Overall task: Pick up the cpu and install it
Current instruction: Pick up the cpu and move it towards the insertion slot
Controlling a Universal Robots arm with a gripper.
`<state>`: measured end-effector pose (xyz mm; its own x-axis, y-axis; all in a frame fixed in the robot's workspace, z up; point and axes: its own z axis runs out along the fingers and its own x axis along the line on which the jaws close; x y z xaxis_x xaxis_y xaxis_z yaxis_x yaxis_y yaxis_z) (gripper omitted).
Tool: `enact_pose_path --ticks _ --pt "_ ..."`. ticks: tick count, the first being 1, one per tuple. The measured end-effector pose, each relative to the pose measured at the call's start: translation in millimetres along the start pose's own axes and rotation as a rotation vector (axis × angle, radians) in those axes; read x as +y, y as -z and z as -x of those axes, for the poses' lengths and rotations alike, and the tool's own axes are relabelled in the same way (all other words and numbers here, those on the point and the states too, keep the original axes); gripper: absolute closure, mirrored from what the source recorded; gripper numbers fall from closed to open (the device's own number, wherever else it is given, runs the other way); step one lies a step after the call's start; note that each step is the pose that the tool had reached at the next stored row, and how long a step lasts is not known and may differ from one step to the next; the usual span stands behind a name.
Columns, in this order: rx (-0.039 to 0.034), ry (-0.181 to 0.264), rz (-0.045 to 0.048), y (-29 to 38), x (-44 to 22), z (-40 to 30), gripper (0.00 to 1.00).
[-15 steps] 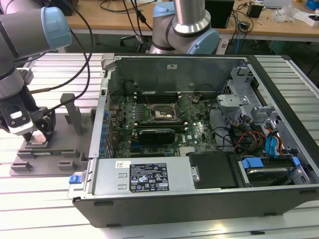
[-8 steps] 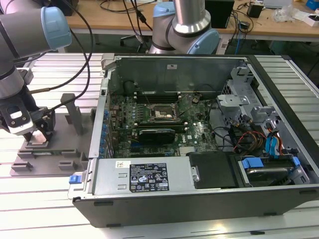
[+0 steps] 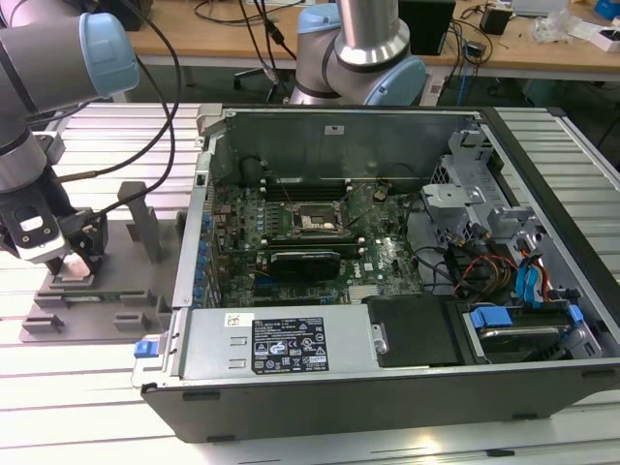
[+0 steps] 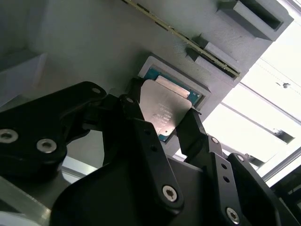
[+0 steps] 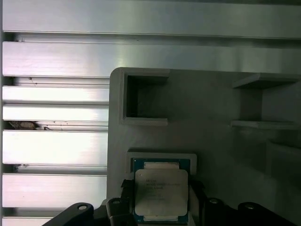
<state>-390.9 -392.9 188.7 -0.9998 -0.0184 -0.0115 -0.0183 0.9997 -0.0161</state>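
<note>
So the gripper (image 4: 162, 116) is clamped on the cpu (image 4: 164, 108) from both sides, just over its pocket in the grey fixture tray (image 5: 211, 141). The tray's upright post (image 3: 145, 223) stands close by, and the open computer case (image 3: 387, 291) sits well apart on the table (image 3: 97, 387).

The cpu (image 4: 165, 106) sits in the gripper (image 4: 161, 114), over the tray (image 4: 94, 42).
</note>
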Motion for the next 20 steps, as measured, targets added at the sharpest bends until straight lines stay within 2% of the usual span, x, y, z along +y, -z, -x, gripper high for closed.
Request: enact_pose_path --ticks 2,6,13,20 --pt "-0.0002 0.0 0.0003 0.5 0.0 0.0 0.45" --pt "0.0 0.0 0.0001 6.1 -0.1 0.1 0.45" --pt "0.0 0.0 0.0 20.9 -0.3 0.3 0.45" --pt "0.0 0.0 0.0001 39.7 -0.4 0.5 0.45"
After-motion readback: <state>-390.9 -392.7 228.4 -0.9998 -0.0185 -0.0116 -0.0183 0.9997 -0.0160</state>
